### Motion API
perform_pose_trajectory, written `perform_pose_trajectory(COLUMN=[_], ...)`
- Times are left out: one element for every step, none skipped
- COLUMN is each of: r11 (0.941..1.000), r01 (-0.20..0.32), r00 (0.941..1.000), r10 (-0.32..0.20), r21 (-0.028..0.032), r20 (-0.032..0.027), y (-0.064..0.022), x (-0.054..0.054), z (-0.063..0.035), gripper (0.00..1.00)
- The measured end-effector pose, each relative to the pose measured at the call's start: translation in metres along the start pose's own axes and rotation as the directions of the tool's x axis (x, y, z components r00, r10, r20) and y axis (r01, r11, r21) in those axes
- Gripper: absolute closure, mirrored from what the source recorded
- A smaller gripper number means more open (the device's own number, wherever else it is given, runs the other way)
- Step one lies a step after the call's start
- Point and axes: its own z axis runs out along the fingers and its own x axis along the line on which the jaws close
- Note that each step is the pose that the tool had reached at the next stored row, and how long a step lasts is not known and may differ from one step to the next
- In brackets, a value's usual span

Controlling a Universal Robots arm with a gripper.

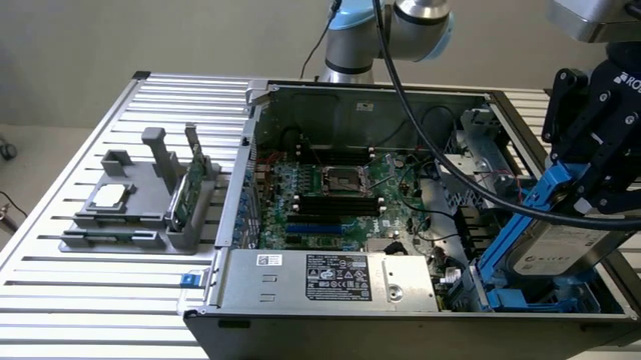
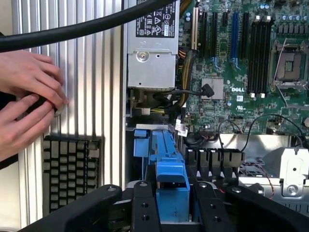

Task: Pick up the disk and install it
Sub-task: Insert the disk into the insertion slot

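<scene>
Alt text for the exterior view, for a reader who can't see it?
A black gripper holds the disk, tilted, at the exterior view's right end of an open computer case. At the exterior view's left, a grey holder carries a green card and a chip.

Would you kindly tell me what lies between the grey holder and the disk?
In the exterior view, the case wall and the motherboard lie between the holder and the disk, which the tool grips.

Robotics lab: opened computer (image 1: 361, 105), slatted bench (image 1: 80, 315)
</scene>
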Motion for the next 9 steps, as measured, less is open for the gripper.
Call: perform_pose_trajectory(r11=[1.0,1.0,1.0,1.0,1.0,1.0,1.0,1.0,1.0], r01=[0.0,0.0,0.0,0.0,0.0,0.0,0.0,0.0,0.0], r00=[1.0,1.0,1.0,1.0,1.0,1.0,1.0,1.0,1.0], r10=[0.0,0.0,0.0,0.0,0.0,0.0,0.0,0.0,0.0], r21=[0.0,0.0,-0.0001,-0.0001,-0.0001,-0.0001,-0.0001,-0.0001,-0.0001], r20=[-0.0011,-0.0018,-0.0026,-0.0032,-0.0038,-0.0043,-0.0049,-0.0053,-0.0059], y=[0.0,-0.0001,-0.0001,-0.0001,-0.0002,-0.0002,-0.0003,-0.0003,-0.0004], x=[-0.0004,-0.0009,-0.0013,-0.0017,-0.002,-0.0026,-0.0032,-0.0039,-0.0046], z=[0.0008,0.0017,0.0025,0.0034,0.0042,0.005,0.0058,0.0065,0.0073], gripper=[0.67,0.67,0.67,0.67,0.67,0.67,0.67,0.67,0.67])
